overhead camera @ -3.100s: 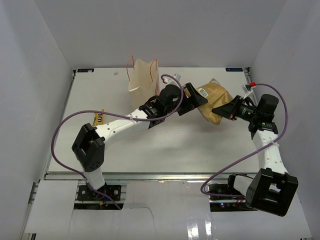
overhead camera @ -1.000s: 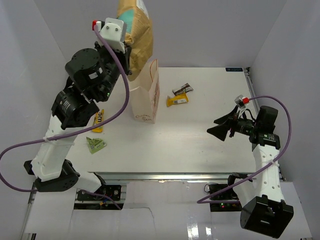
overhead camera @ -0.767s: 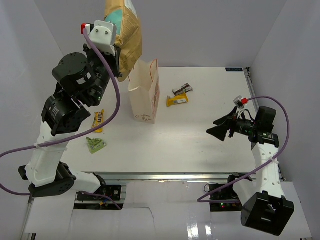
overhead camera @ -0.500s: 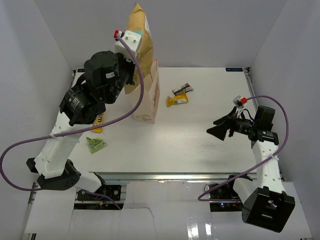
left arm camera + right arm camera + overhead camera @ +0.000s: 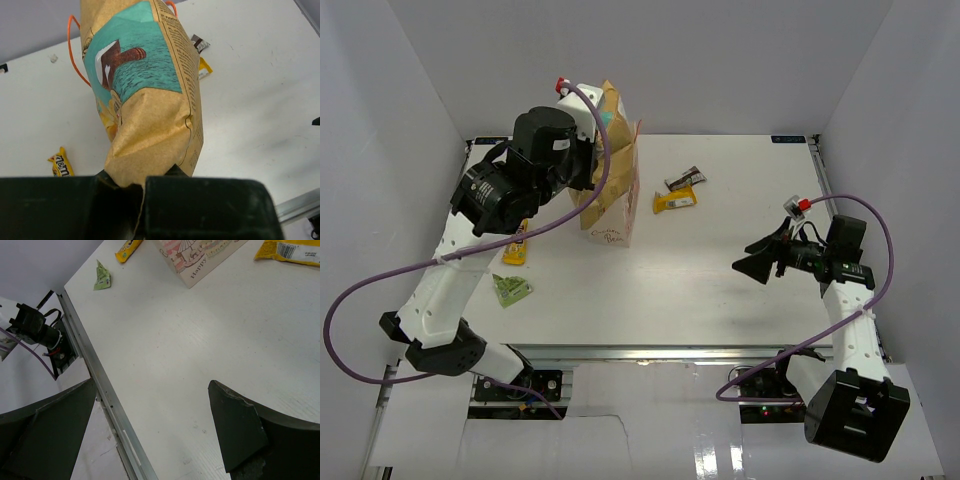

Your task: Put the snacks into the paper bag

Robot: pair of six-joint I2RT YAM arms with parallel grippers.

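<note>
My left gripper (image 5: 592, 158) is shut on the top edge of the large tan-brown chip bag (image 5: 609, 108), which hangs into the mouth of the cream paper bag (image 5: 620, 222). In the left wrist view the chip bag (image 5: 145, 100) fills the middle and hides the paper bag except for its orange handles (image 5: 74, 50). A yellow wrapper (image 5: 676, 200) and a dark brown-and-white bar (image 5: 686, 179) lie right of the paper bag. A second yellow packet (image 5: 517, 243) and a green pouch (image 5: 511, 289) lie to its left. My right gripper (image 5: 760, 262) is open and empty over the right side of the table.
White walls close in the table on the left, back and right. The metal front rail (image 5: 100, 390) runs along the near edge. The left arm's purple cable (image 5: 380, 290) loops out at the left.
The left arm has swung the chip bag up and across into the paper bag's mouth. The right arm has barely moved and has opened its gripper.
</note>
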